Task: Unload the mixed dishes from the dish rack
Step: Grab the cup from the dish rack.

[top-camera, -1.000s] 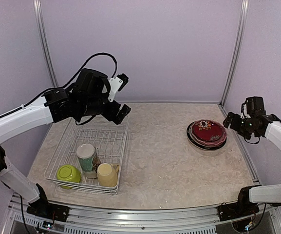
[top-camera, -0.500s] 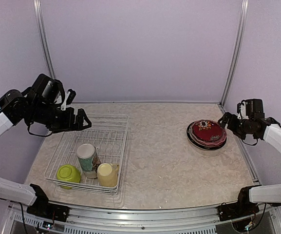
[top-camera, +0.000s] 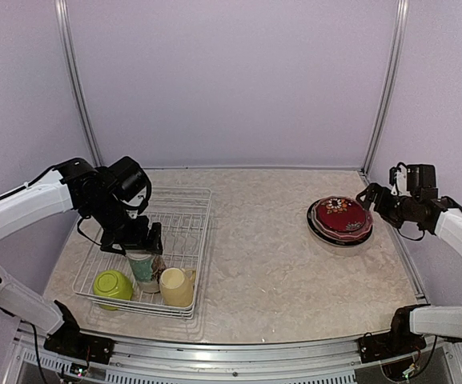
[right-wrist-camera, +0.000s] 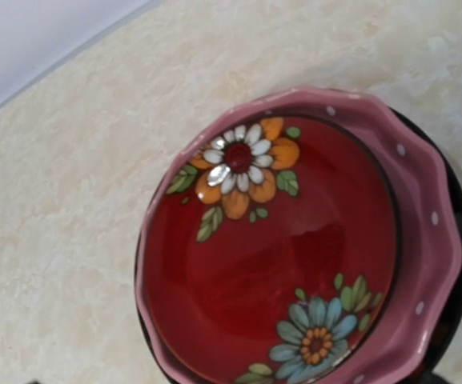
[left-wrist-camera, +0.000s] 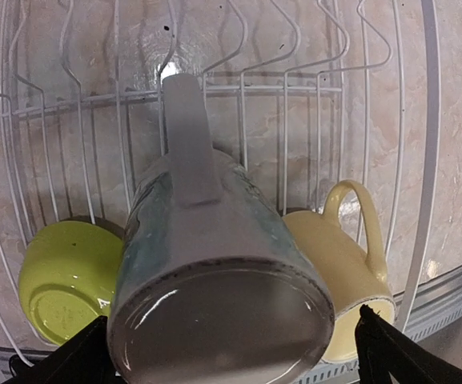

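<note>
Left arm has swung down from the rack's far-left rim. The left gripper [top-camera: 142, 240] now hangs directly over the white floral mug [top-camera: 145, 268]. Right arm has barely shifted. Mugs, bowl and plates lie as before.

Near end of the dish rack [top-camera: 189, 210], at 8 o'clock on the table [top-camera: 263, 264]:
- The lime-green bowl [top-camera: 112, 285] is at 9 o'clock of the floral mug.
- The pale yellow mug [top-camera: 176, 286] is at 4 o'clock of it and touches it.
- In the wrist view the floral mug's round end faces the lens, handle toward 12 o'clock.
- A dark fingertip [left-wrist-camera: 78, 356] shows on each side of the mug. Jaws are spread wide and clear of it, nothing gripped.

Beyond, rows of plate prongs run toward 12 o'clock.

At 3 o'clock on the table, well apart from the rack, is a stack of plates:
- The dark red plate [top-camera: 341, 214] with painted flowers is on top.
- The pink dotted plate [right-wrist-camera: 423, 240] is under it.
- A black rim [right-wrist-camera: 457, 240] shows beneath.

The right gripper [top-camera: 372, 196] hovers just beside the stack at 2 o'clock, jaws apart, holding nothing.
</note>
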Controlling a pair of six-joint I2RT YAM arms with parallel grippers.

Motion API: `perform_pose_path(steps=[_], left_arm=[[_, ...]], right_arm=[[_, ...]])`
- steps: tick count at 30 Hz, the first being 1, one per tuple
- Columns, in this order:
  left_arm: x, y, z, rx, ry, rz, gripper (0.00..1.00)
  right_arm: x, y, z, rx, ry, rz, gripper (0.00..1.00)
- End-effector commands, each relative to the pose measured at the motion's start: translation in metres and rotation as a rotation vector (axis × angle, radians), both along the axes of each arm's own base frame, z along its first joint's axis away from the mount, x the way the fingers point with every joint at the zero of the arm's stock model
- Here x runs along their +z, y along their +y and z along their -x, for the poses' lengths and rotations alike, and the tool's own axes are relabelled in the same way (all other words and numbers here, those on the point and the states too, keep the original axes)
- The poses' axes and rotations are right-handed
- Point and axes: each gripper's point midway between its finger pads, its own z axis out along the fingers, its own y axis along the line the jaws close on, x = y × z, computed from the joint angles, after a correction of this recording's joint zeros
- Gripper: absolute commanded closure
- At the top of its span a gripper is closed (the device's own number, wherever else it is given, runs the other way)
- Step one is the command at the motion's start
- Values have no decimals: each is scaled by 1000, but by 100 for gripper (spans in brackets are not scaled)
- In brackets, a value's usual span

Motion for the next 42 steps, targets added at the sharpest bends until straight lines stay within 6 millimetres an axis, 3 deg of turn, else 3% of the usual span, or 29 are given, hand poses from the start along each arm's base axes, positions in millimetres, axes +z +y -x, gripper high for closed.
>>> perform_pose_path(steps=[1, 9, 14, 18, 23, 30, 42], left_arm=[[-14, -4, 6, -2, 34, -24, 1], [-49, 10, -1, 9, 54, -203, 1], [-61, 3, -5, -4, 70, -187, 4], [-62, 5, -3, -6, 81, -187, 12], [-53, 12, -1, -2, 76, -186, 28], [-17, 20, 0, -3, 19, -165, 43], [97, 23, -20, -21, -233, 88, 49]], right_arm=[[0, 5, 3, 14, -12, -18, 0], [-7, 7, 4, 19, -3, -35, 0], [-10, 8, 6, 20, 6, -40, 0], [-9, 7, 7, 14, 6, -39, 0], [-8, 8, 7, 16, 2, -50, 0], [-8, 20, 8, 48, 3, -66, 0], [-8, 31, 7, 66, 4, -97, 0]])
